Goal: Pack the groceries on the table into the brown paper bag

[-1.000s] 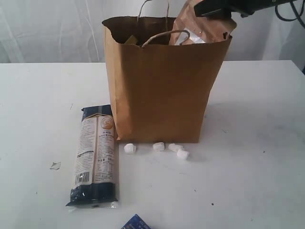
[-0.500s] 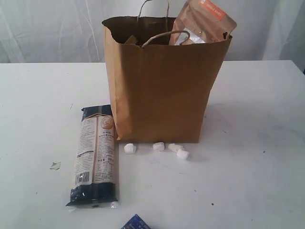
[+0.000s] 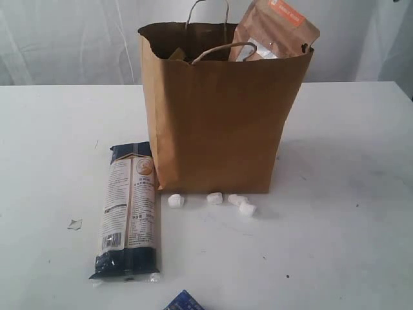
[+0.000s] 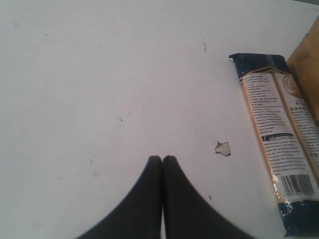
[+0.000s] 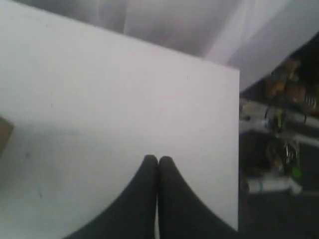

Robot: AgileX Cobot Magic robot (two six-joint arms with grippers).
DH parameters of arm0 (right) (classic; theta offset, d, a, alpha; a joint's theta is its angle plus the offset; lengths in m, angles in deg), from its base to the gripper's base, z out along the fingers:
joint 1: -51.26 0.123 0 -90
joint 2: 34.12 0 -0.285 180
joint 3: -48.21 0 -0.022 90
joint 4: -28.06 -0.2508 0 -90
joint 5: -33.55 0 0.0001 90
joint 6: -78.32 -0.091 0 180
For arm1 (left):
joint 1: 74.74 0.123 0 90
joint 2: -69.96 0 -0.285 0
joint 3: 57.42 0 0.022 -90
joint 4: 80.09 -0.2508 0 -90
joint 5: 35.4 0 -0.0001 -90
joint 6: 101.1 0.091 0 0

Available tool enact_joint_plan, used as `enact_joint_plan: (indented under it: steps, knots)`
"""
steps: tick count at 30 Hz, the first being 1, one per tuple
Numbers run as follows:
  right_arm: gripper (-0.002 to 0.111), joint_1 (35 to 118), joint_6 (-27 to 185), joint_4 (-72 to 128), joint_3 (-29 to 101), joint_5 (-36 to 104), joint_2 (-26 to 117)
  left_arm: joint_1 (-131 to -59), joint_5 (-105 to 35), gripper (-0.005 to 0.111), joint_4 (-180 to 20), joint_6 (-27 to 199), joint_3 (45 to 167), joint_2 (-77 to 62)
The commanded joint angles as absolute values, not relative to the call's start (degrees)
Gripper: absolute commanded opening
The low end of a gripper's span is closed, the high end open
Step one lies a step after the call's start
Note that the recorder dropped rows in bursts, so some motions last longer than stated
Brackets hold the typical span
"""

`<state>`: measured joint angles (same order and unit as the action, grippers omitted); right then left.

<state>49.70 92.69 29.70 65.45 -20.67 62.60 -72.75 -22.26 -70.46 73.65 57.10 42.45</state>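
Seemingly propped on goods below, pouch (image 3: 274,29) tops bag (image 3: 219,129); pasta packet (image 3: 128,213) waits left; left gripper (image 4: 162,158), right gripper (image 5: 158,159) pinched closed, empty.

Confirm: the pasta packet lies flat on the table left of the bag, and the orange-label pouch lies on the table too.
The orange-label pouch is not on the table: the exterior view shows it sticking out of the brown paper bag. The pasta packet does lie flat left of the bag.
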Motion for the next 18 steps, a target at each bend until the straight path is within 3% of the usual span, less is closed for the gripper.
enact_joint_plan:
  steps: [1,6,14,18]
  knots:
    - [0.0,49.5,88.0,28.8,61.5,-26.4,60.2,-73.2,-22.1,0.0,-70.2,73.8,57.3,42.8]
    - [0.0,49.5,84.6,20.3,50.4,-18.3,52.7,-73.2,-22.1,0.0,-70.2,73.8,57.3,42.8]
    - [0.0,49.5,81.6,18.8,25.2,11.2,30.3,-73.2,-23.8,0.0,-68.1,72.2,57.3,42.8]
    - [0.0,49.5,86.3,19.0,15.8,12.4,22.2,-73.2,-32.6,0.0,-66.7,72.2,57.3,42.8]
